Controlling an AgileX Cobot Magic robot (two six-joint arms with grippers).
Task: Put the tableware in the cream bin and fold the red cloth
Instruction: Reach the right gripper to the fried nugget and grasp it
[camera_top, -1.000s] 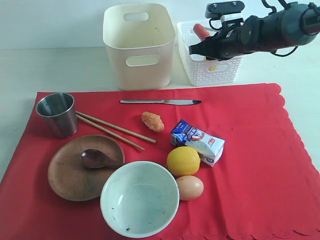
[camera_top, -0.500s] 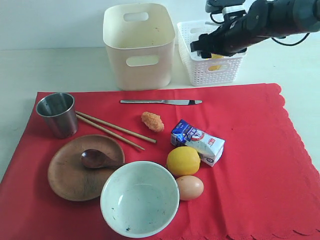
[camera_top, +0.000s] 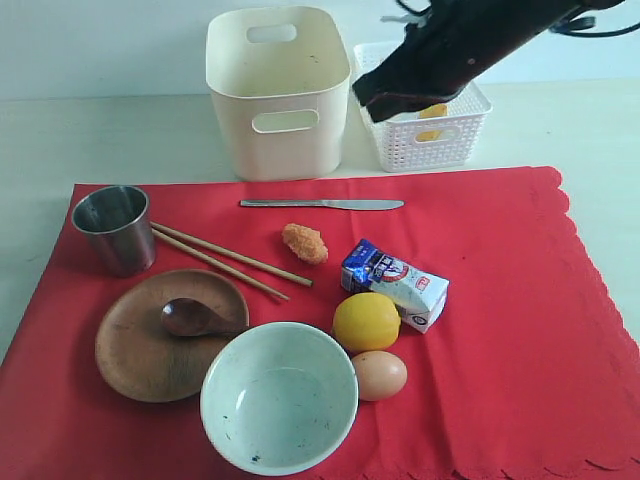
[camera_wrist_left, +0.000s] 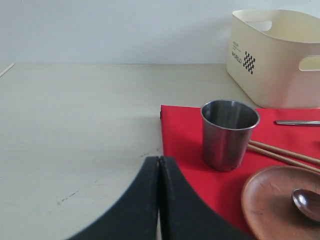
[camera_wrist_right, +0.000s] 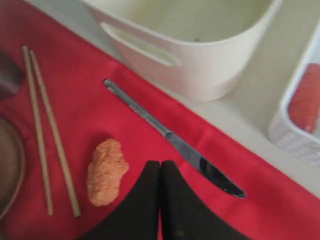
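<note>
The red cloth (camera_top: 500, 300) covers the table's front. On it lie the metal knife (camera_top: 320, 204), chopsticks (camera_top: 228, 258), steel cup (camera_top: 115, 228), and a brown plate (camera_top: 130, 360) carrying the dark spoon (camera_top: 195, 317). The pale bowl (camera_top: 280, 397) stands at the front. Behind the cloth is the cream bin (camera_top: 278, 90). My right gripper (camera_top: 368, 100) hangs shut and holding nothing between bin and basket, high above the knife (camera_wrist_right: 170, 137). Off the cloth's left edge, my left gripper (camera_wrist_left: 159, 159) is shut and holds nothing, near the cup (camera_wrist_left: 229, 132); the exterior view does not show it.
A white lattice basket (camera_top: 425, 135) stands right of the bin, with a red sausage (camera_wrist_right: 305, 97) inside. On the cloth lie a fried food piece (camera_top: 305, 243), a milk carton (camera_top: 395, 283), a lemon (camera_top: 366, 321) and an egg (camera_top: 380, 375).
My right arm has swung left and forward from over the white basket, so its gripper now hangs between the bin and the basket. Nothing on the cloth has moved.
</note>
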